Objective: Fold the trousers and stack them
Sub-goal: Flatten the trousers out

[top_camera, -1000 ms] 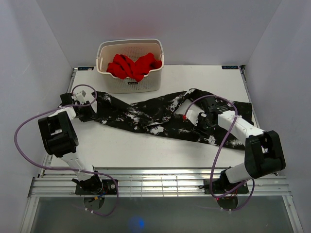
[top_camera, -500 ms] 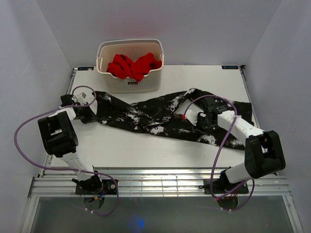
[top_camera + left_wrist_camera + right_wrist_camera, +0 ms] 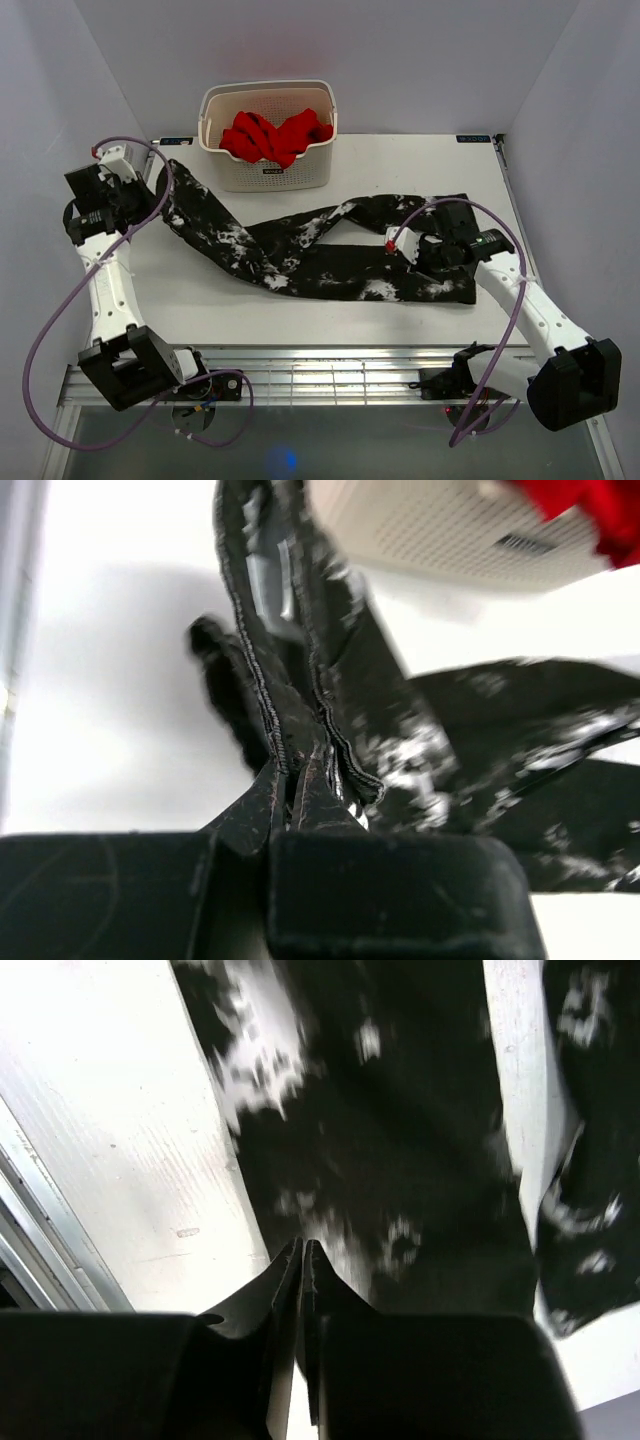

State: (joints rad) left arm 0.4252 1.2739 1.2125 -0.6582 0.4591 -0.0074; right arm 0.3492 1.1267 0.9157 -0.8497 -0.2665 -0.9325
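Observation:
The black trousers point(image 3: 320, 255) with white speckles lie slanting across the table, from the far left to the near right. My left gripper point(image 3: 158, 186) is raised at the far left and is shut on one end of the trousers, which hangs from it to the table. In the left wrist view the jaws point(image 3: 295, 780) pinch a seamed edge of the fabric point(image 3: 300, 670). My right gripper point(image 3: 430, 254) is over the other end, shut on nothing. In the right wrist view its tips point(image 3: 302, 1248) meet above the fabric point(image 3: 400, 1110).
A white basket point(image 3: 268, 175) holding a red garment point(image 3: 275, 135) stands at the back of the table, just behind the trousers. The basket point(image 3: 450, 530) also shows in the left wrist view. The table's front rail point(image 3: 330, 370) is near the right end.
My left gripper has lifted up and back to the far left, pulling its end of the trousers up. My right gripper has risen a little over the other end. The trousers now lie straighter.

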